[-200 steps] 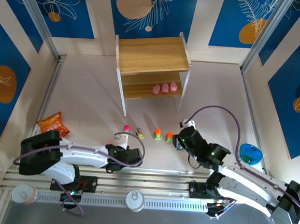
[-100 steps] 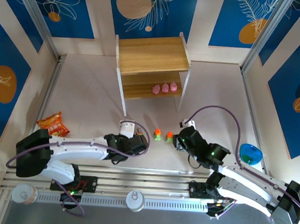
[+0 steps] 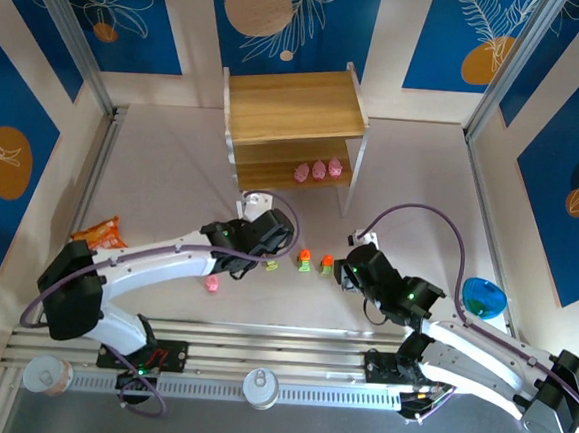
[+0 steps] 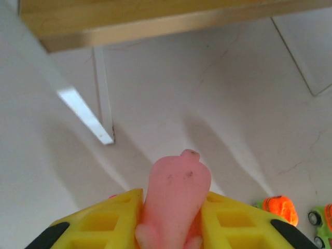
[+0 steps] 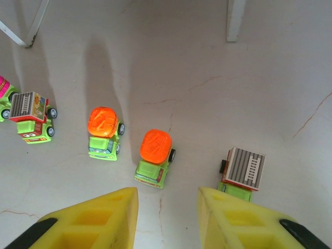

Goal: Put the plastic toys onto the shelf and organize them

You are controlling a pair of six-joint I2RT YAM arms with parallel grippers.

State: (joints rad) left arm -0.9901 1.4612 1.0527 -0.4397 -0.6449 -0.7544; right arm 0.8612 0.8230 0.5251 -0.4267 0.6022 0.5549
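My left gripper point(image 3: 258, 218) is shut on a pink figurine point(image 4: 176, 192), which sticks up between the yellow fingers point(image 4: 104, 223), just in front of the shelf point(image 3: 295, 127). Three pink figurines point(image 3: 318, 171) stand on the shelf's lower board. Another pink figurine point(image 3: 212, 285) lies on the table under the left arm. My right gripper point(image 5: 168, 218) hangs open over the row of little cars: two orange-topped ones point(image 5: 104, 132) point(image 5: 154, 155), two grey-topped ones point(image 5: 31, 111) point(image 5: 244, 171) and a magenta-topped one point(image 5: 4, 88) at the frame edge.
An orange snack bag point(image 3: 98, 232) lies at the left and a blue bowl point(image 3: 484, 295) at the right. The shelf's white legs point(image 4: 104, 98) point(image 5: 236, 21) stand close ahead of both grippers. The top board of the shelf is bare.
The left arm has swung forward from the near edge toward the shelf with the pink figurine in its grip. A pink figurine on the table has come into sight. The right arm is still.
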